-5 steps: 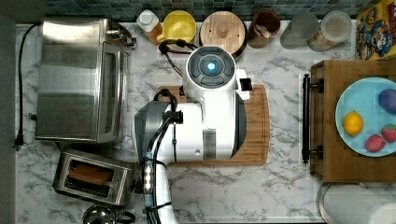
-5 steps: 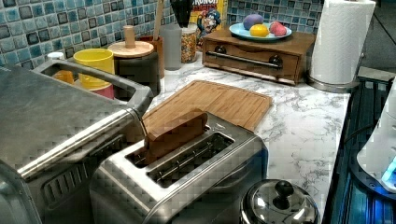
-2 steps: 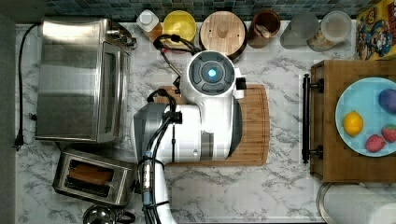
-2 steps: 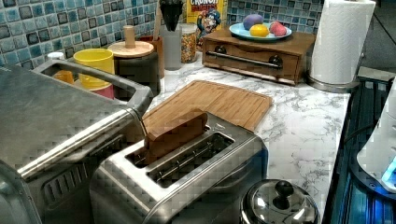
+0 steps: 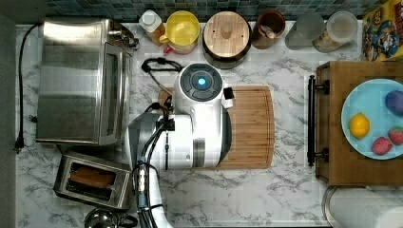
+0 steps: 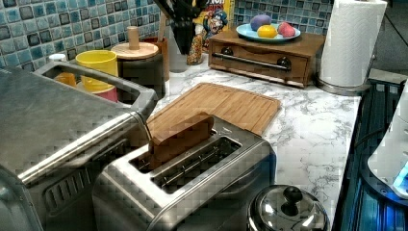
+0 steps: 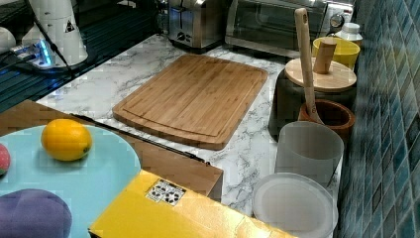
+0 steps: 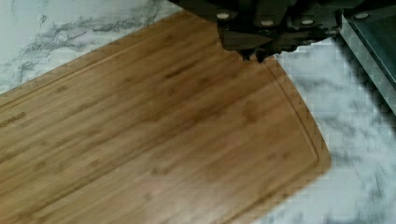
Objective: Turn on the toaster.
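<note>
A marble bench backed by blue tile carries the toaster (image 5: 92, 181) at the top view's lower left, just below the toaster oven (image 5: 83, 80), with a bread slice (image 6: 180, 137) standing raised in one slot. The lever looks unpressed, so the task seems only at the approach. The gripper (image 8: 254, 55) hangs over a corner of the cutting board (image 5: 249, 128), well apart from the toaster, fingertips drawn together on nothing. Next it must cross to the toaster's lever end and press down.

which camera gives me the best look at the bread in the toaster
The left view: the bread stands close up, tilted in the toaster slot. The top view shows it from above as a brown slab.
</note>
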Robot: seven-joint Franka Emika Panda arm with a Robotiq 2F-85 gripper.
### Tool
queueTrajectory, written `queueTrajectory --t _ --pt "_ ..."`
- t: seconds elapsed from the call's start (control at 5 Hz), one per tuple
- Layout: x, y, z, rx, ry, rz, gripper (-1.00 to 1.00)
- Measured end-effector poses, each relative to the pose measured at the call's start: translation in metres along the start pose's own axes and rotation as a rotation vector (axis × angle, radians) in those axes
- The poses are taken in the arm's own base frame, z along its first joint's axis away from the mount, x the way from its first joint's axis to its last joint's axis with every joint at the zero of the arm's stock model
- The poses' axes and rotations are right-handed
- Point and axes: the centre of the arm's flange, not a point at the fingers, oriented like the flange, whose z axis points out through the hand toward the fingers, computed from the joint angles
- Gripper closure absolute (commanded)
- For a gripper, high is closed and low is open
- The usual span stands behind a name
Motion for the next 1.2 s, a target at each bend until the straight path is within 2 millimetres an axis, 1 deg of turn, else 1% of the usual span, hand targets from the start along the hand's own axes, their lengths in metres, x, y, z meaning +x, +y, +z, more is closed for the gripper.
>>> queueTrajectory --t 0.2,0.4,0.6,0.8,1.0,1.2 --pt "-0.015 0.003 0.033 -0.029 -0.063 -0.028 1.00" --pt "-0.033 0.009 0.061 -0.061 -0.096 -0.038 1.00" --pt "-0.061 0.015 0.079 -0.093 -0.123 -0.101 1.00" --pt "-0.089 0.013 0.074 -0.090 -0.087 -0.204 1.00" --pt "-0.116 0.003 0.053 -0.057 -0.026 -0.283 1.00" --pt "-0.137 -0.011 0.026 -0.016 0.085 -0.334 1.00"
